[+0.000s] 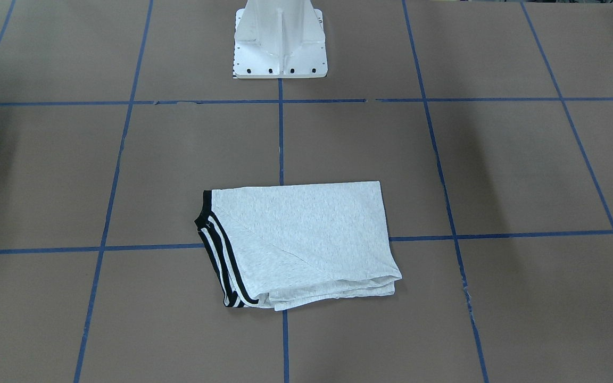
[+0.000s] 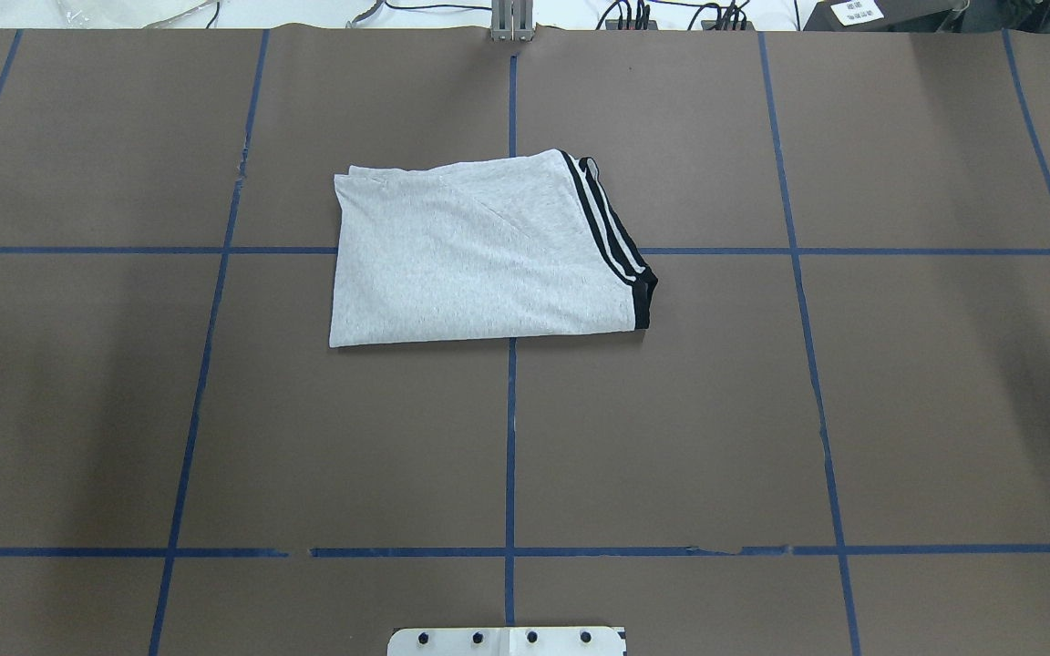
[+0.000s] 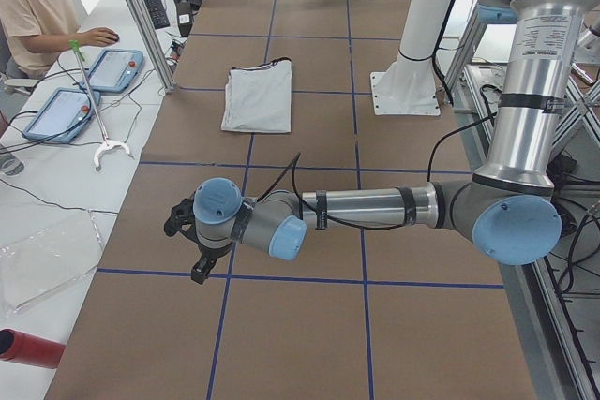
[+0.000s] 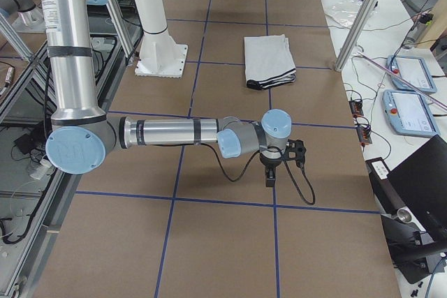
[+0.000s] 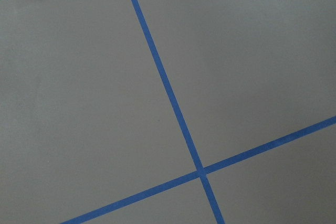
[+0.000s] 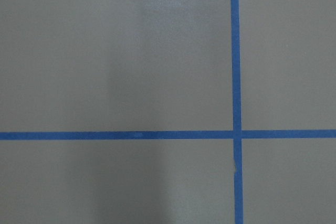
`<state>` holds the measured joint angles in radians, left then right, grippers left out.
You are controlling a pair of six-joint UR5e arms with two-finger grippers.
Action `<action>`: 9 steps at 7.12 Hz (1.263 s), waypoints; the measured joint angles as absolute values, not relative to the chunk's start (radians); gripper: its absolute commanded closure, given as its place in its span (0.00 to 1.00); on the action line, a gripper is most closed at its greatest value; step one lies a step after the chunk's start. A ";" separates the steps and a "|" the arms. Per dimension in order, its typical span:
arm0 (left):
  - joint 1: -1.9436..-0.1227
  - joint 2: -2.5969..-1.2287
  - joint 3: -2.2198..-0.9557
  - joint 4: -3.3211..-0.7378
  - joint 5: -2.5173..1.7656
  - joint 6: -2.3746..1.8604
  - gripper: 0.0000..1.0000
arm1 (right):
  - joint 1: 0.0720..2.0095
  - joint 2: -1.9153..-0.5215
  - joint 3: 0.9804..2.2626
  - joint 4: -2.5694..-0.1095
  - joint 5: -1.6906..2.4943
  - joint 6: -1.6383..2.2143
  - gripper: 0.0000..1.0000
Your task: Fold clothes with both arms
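The clothes, a light grey T-shirt (image 1: 301,239) with black-and-white striped trim, lie folded into a flat rectangle near the table's middle (image 2: 479,255), with no gripper near them. They also show small in the side views (image 3: 258,96) (image 4: 269,57). The left arm (image 3: 366,208) stretches low over the table's left end, its gripper (image 3: 199,269) pointing down over bare brown surface. At the opposite end the right arm (image 4: 167,132) does the same with its gripper (image 4: 271,176). Both grippers show only in side views, so I cannot tell if they are open or shut. The wrist views hold table and blue tape, with the edge of a red cylinder in the left one.
The white pedestal base (image 1: 280,53) stands at the robot side of the table. A person (image 3: 37,7) sits at a side desk with teach pendants (image 3: 112,67). A red cylinder (image 3: 28,348) lies past the table's left end. More pendants (image 4: 412,75) sit beyond the other side.
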<state>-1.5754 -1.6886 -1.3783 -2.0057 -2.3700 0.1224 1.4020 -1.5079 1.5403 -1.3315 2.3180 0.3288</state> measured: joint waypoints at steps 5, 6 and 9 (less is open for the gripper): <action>-1.575 -1.687 -1.375 -2.009 -2.370 0.119 0.00 | 1.398 -1.514 1.536 -1.355 2.317 0.325 0.00; -1.575 -1.686 -1.367 -2.009 -2.370 0.119 0.00 | 1.389 -1.514 1.532 -1.360 2.317 0.324 0.00; -1.582 -1.678 -1.445 -1.909 -2.430 0.113 0.00 | 1.365 -1.513 1.515 -1.362 2.314 0.317 0.00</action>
